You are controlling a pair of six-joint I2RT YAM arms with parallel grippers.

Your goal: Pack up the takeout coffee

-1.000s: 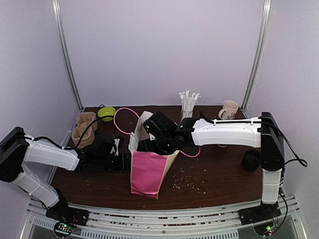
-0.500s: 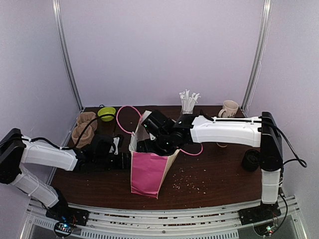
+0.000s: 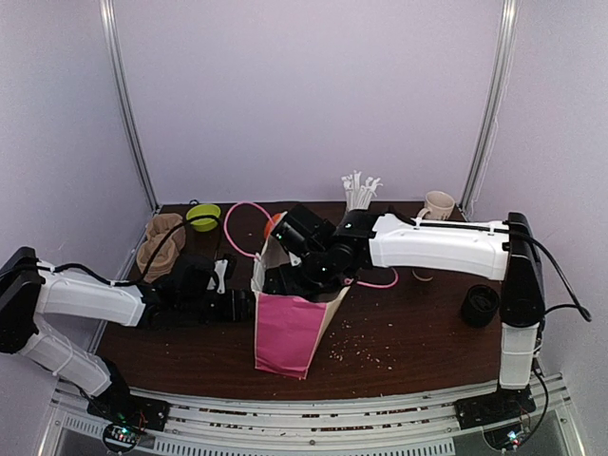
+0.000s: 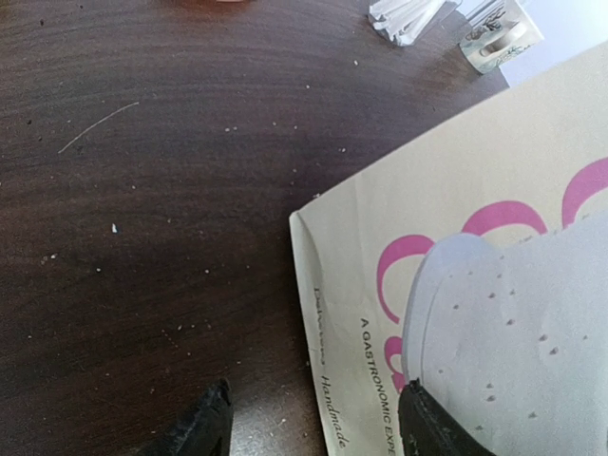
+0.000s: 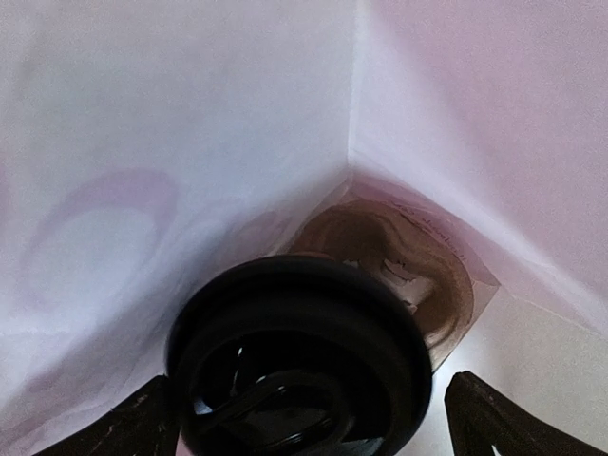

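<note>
The pink paper bag (image 3: 285,332) stands open at the table's middle. My right gripper (image 3: 300,275) reaches down into its mouth. In the right wrist view the takeout coffee's black lid (image 5: 299,370) sits inside the white bag interior (image 5: 190,114), between my right gripper's (image 5: 304,427) fingers. The fingers stand wider than the lid, so the gripper is open. The brown cup body is hidden under the lid. My left gripper (image 4: 309,432) is open at the bag's left side (image 4: 456,237), with the bag's edge between its jaws.
A brown paper item (image 5: 399,256) lies on the bag's floor. A cream mug (image 3: 437,207), a straw holder (image 3: 358,199) and a black lid stack (image 3: 480,306) stand to the right. A green bowl (image 3: 202,217) and brown carriers (image 3: 160,245) are back left.
My left gripper has barely moved; it is up against the bag. The bag has shifted slightly right and stands more upright. My right gripper stays in the bag's mouth.
</note>
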